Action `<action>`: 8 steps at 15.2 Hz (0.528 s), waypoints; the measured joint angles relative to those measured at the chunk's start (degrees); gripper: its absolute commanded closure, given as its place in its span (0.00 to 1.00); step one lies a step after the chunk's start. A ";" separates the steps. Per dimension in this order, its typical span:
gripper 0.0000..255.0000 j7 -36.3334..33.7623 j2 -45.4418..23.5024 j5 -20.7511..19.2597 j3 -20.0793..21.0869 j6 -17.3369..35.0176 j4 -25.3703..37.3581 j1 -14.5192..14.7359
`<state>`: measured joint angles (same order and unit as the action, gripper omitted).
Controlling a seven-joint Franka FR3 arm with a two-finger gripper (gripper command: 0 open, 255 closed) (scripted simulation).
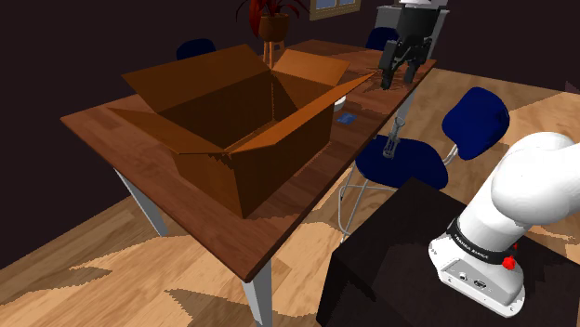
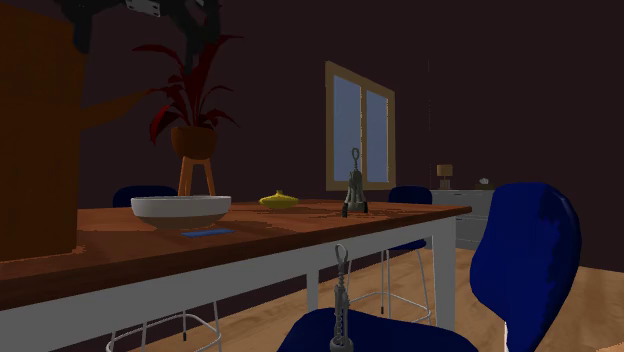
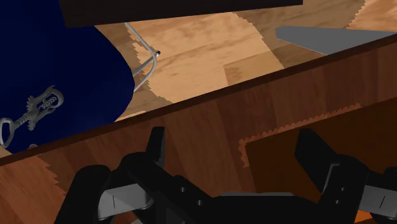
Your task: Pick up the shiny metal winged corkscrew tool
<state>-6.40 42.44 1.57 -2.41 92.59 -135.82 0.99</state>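
Showing the opening stage of the pick: no part of the grasp is done. The corkscrew (image 1: 390,146), pale grey metal with a ring at one end and toothed wings near the other, is on the seat of the blue chair (image 1: 423,169) drawn up beside the tabletop (image 1: 186,200). In the second exterior view the corkscrew (image 2: 341,300) stands upright on that seat. In the wrist view the corkscrew (image 3: 32,116) appears beyond the tabletop edge, well off to one side of my jaws.

A second corkscrew (image 2: 354,190), darker, stands on the tabletop near its far end. I judge the paler one on the chair to be the one meant, though the pictures do not settle this.

My jaws hang above the tabletop near the edge that faces the chair, past the far corner of the open cardboard box (image 1: 232,139). They are spread wide: the two black fingers (image 3: 158,145) stand well apart with only bare wood between them, holding and touching nothing.

Left to do, in my estimate: carry the jaws out over the seat, lower them about the corkscrew's stem, close, and lift.
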 measured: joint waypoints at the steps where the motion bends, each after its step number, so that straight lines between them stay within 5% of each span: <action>1: 0.00 0.00 0.00 0.00 0.00 0.00 0.00 0.00; 8: 0.00 4.23 1.85 -4.00 -4.70 11.69 -9.89 -3.14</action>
<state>-2.17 44.29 -2.43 -7.10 104.29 -145.71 -2.15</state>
